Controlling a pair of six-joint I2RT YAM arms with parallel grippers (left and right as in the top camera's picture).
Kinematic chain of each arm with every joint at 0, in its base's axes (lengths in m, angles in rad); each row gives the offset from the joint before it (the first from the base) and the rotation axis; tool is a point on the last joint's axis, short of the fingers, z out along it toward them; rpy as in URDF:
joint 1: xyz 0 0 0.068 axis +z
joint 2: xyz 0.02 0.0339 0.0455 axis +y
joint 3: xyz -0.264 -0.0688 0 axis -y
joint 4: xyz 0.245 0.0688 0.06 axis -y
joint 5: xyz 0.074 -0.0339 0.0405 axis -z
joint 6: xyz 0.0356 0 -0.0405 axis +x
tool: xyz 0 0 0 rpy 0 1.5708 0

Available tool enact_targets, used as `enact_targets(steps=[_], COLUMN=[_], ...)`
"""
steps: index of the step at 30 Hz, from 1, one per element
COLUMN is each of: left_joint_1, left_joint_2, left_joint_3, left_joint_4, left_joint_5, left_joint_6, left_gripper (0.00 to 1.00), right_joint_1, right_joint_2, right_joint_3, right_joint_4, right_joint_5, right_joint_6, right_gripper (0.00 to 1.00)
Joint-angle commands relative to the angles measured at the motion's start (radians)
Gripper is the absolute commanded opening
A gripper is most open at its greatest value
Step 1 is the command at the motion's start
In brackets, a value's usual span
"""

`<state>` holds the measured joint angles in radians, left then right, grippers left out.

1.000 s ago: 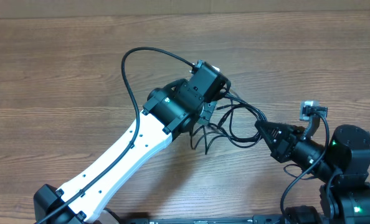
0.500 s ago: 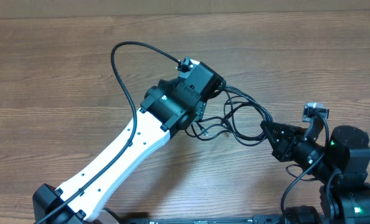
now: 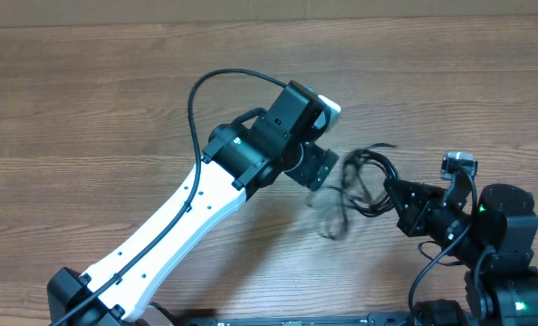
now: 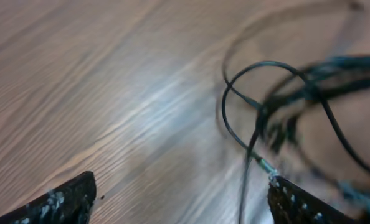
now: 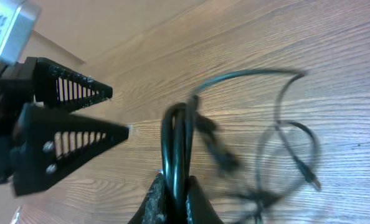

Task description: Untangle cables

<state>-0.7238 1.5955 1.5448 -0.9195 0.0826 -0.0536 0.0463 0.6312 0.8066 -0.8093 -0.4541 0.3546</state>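
Note:
The thin black cables (image 3: 364, 177) form a bunch of loops in the air above the wooden table between my two grippers, partly blurred by motion. My right gripper (image 3: 389, 188) is shut on a bundle of strands, which stands up from its jaws (image 5: 174, 186) in the right wrist view (image 5: 175, 134). One metal-tipped plug (image 5: 309, 177) hangs at the right. My left gripper (image 3: 316, 168) is wide open and empty just left of the bunch. In the left wrist view its fingertips (image 4: 182, 196) frame bare wood, with the loops (image 4: 266, 106) ahead at upper right. The open left fingers also show in the right wrist view (image 5: 121, 112).
The table is brown wood (image 3: 88, 118). The left arm's thick black cable (image 3: 196, 100) arcs above its white link (image 3: 178, 226). The right arm's base (image 3: 509, 244) stands at the lower right corner.
My left gripper has opened and let go of the cables, turning to the right. The freed loops have swung down and back toward the right gripper, which still holds them.

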Motion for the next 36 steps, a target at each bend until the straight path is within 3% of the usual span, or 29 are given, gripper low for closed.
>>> enact_targets(steps=[1, 10, 15, 20, 24, 27, 29, 36], left_joint_1=[0.003, 0.003, -0.013, -0.060, -0.069, -0.069, -0.069, -0.068], left_joint_2=[0.006, 0.006, 0.006, 0.006, 0.006, 0.006, 0.006, 0.006], left_joint_3=[0.019, 0.019, 0.019, 0.019, 0.019, 0.019, 0.019, 0.019], left_joint_4=[0.000, 0.026, 0.108, 0.153, 0.162, 0.162, 0.159, 0.061], left_joint_5=[0.183, 0.278, 0.357, 0.341, 0.229, 0.100, -0.038, -0.303], left_joint_6=[0.154, 0.189, 0.217, 0.275, 0.249, 0.180, 0.097, -0.037], left_gripper=[0.85, 0.86, 0.89, 0.89, 0.90, 0.99, 1.00, 1.00], right_joint_1=[-0.003, -0.003, -0.003, -0.003, -0.003, -0.003, -0.003, -0.003], right_joint_2=[-0.012, -0.012, -0.012, -0.012, -0.012, -0.012, -0.012, -0.012], right_joint_3=[-0.002, -0.002, -0.002, -0.002, -0.002, -0.002, -0.002, -0.002], right_joint_4=[0.006, 0.001, 0.067, 0.105, 0.119, 0.182, 0.209, 0.195], right_joint_5=[0.022, 0.016, -0.170, -0.266, -0.310, -0.447, -0.501, -0.465], right_joint_6=[-0.016, -0.021, -0.054, -0.058, -0.058, -0.058, -0.057, -0.057], right_gripper=[0.04, 0.04, 0.04, 0.04, 0.04, 0.04, 0.04, 0.04])
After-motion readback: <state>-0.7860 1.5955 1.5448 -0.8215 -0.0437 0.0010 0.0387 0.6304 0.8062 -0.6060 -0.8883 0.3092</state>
